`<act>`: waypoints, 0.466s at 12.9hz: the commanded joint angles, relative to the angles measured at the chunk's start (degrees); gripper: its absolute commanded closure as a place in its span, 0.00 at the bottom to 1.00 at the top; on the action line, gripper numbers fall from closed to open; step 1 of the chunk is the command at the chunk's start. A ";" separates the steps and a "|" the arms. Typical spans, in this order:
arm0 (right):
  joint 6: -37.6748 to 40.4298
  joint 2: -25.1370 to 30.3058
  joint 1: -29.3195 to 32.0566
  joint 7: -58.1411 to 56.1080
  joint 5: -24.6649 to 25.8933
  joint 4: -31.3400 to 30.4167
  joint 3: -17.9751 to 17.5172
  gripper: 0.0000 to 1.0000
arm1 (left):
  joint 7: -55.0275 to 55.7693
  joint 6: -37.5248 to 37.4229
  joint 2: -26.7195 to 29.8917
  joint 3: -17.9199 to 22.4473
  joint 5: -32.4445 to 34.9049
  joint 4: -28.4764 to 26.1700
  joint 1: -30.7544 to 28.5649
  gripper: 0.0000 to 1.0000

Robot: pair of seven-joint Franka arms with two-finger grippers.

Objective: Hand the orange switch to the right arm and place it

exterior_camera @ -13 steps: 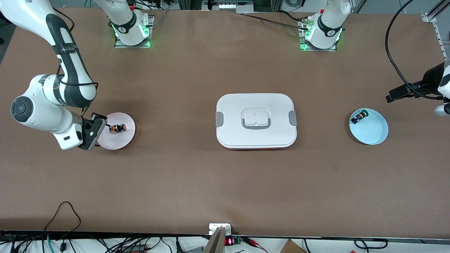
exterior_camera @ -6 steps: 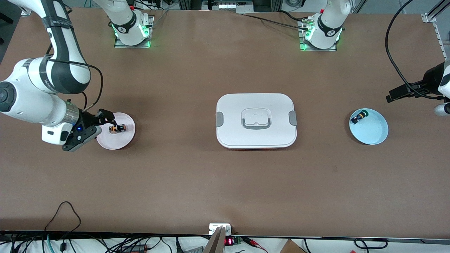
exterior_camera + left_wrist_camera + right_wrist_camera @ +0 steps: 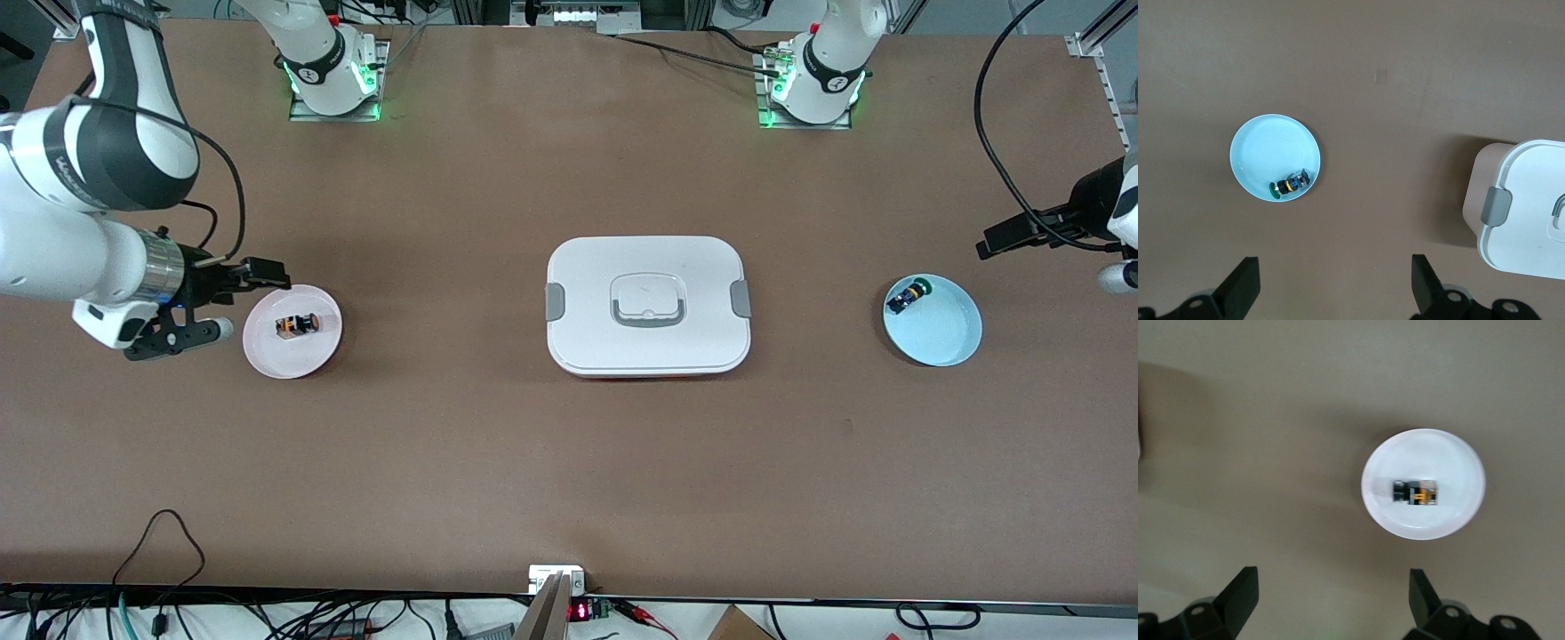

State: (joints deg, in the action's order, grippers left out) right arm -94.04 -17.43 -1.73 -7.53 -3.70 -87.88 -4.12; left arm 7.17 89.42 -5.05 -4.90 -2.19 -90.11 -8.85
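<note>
Right wrist view: right end effector (image 3: 1328,603) spread wide, holding nothing, up over worktop (image 3: 498,462) just beside pink plate (image 3: 307,356) at right arm's end. Orange switch (image 3: 296,324) lies on that plate, nothing touching it. Left end effector (image 3: 1331,287) also wide open and empty, waiting at worktop edge. Count: two plates (pink, blue plate (image 3: 947,342)), two small parts (orange one, green-capped part (image 3: 909,295) in blue plate), one white lidded box (image 3: 647,306) mid-worktop.
</note>
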 commanded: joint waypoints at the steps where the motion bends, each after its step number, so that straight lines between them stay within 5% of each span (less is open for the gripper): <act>1: 1.59 -0.33 -0.29 1.12 5.61 7.17 1.04 0.00 | 0.21 0.23 0.92 0.07 0.43 -0.42 0.23 0.00; 6: 7.45 0.90 -7.29 7.16 4.14 9.04 14.02 0.00 | 0.21 0.23 1.01 0.07 0.43 -0.42 0.23 0.00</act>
State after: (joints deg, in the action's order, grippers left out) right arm -90.03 -17.22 -3.40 -4.73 1.02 -79.73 4.82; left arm 7.17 89.42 -5.04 -4.91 -2.19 -90.11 -8.84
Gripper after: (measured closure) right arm 0.000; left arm 0.000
